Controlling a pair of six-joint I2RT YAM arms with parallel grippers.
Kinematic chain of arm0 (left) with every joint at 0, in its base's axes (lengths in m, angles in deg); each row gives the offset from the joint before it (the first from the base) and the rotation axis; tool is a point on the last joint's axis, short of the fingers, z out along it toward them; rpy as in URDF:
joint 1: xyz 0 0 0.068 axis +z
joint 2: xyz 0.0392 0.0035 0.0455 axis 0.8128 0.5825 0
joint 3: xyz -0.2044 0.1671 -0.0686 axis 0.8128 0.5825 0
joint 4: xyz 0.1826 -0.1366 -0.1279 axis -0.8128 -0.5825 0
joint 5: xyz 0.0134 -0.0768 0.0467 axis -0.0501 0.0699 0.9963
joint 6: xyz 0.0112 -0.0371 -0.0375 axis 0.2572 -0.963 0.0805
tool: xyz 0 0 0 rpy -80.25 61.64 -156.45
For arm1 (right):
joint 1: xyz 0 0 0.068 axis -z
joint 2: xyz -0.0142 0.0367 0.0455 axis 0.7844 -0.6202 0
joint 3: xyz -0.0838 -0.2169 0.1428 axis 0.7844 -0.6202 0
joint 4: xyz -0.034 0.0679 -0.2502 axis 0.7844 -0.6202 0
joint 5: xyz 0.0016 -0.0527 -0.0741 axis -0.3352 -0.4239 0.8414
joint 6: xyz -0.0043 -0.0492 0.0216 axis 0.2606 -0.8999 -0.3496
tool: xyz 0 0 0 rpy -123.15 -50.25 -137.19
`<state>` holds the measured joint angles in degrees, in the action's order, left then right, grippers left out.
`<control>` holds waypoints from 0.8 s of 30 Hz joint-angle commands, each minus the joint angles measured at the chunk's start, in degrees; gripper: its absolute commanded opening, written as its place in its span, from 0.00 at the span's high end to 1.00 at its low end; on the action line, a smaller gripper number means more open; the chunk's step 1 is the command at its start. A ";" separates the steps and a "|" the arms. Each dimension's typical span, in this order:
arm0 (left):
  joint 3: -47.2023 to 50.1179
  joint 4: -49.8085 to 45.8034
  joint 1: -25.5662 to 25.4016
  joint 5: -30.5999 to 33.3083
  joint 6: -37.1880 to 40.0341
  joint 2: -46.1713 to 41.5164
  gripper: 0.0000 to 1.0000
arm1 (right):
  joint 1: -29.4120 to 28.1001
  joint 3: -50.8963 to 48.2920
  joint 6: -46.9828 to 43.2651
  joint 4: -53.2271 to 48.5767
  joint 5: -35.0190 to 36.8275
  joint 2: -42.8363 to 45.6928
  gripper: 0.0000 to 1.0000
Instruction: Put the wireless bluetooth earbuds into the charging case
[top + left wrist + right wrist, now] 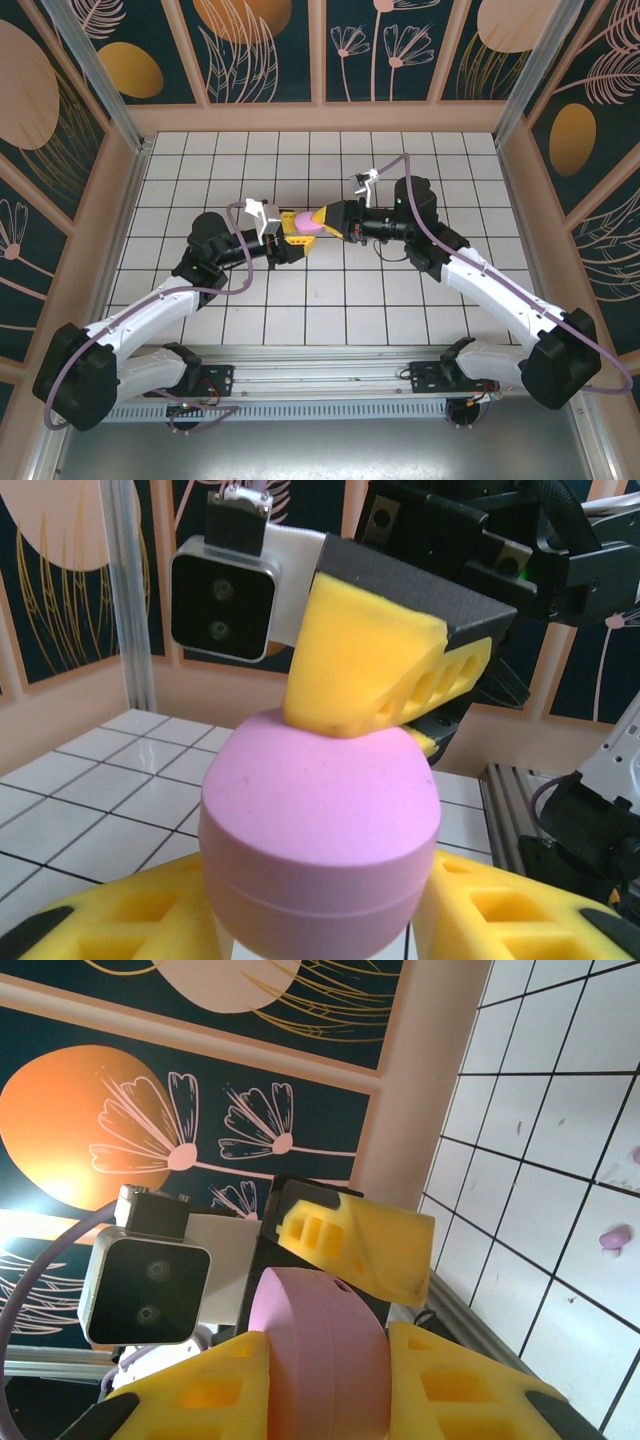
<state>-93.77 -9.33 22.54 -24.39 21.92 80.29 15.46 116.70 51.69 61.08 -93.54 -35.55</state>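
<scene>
While the right gripper (325,1400) clamps one end of a smooth, matte pink, pebble-shaped charging case (320,810) between its yellow, foam-like slotted fingers, we find the left gripper (318,935) with matching fingers set close on either side of the case's other end. We cannot tell whether those fingers press or merely flank it. The case hangs between the two arms above the middle of a glossy white tiled table (400,300), and a fine seam ringing its shell suggests the lid is shut. We judge the step in hand to be steadying the case between both arms, ahead of opening it. The next move, as we read it, calls for one gripper to anchor the base while the other lifts the lid, and the rounded shell could easily slip out. Two tiny pale purple-pink earbuds (612,1238), soft-edged nubs, lie on the tiles well apart from the grippers. Dark floral wall panels (250,40) in pale wood frames enclose the scene.
</scene>
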 commanded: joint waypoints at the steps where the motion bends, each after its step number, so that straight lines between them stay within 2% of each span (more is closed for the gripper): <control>1: -0.60 3.19 -0.23 -0.76 -0.36 -1.12 0.50 | 0.51 -0.84 0.77 2.87 -1.41 1.55 0.84; 4: -0.41 3.54 -0.23 -0.53 -0.51 -1.35 0.50 | 0.61 -1.09 0.73 2.99 -1.34 1.74 0.84; 12: -0.42 4.26 -0.18 -1.69 -0.77 -0.81 0.64 | 0.63 -1.92 1.71 4.11 -1.36 2.10 0.84; 24: -0.14 5.61 -0.22 -2.18 -1.66 -0.89 0.55 | 0.61 -2.46 1.80 4.46 -1.16 2.45 0.84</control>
<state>-93.75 -7.47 22.54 -25.02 21.04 79.98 15.83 115.26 53.16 63.16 -94.40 -34.57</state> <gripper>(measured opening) 0.448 0.250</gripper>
